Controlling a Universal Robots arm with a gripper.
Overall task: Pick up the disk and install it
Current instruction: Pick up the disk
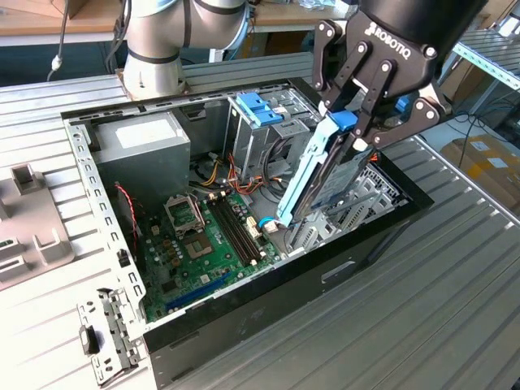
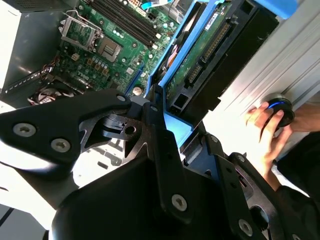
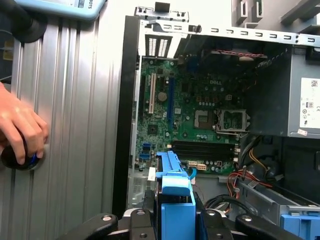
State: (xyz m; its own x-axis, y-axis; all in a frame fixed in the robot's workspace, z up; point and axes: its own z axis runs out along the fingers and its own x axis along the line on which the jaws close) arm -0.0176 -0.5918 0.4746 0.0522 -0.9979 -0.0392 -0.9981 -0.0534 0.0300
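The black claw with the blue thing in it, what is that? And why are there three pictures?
That is a robot arm, and the claw is its jaws. They are shut on the disk, a flat grey computer part with a light-blue edge, held tilted over an open computer case. The green board inside is the computer's main circuit board. The case lies on a ribbed metal table. The exterior view comes from a camera standing off the arm. The two wrist views come from cameras riding on the arm, looking past the jaws at the case. In both wrist views a person's hand rests on a round black knob on the table.
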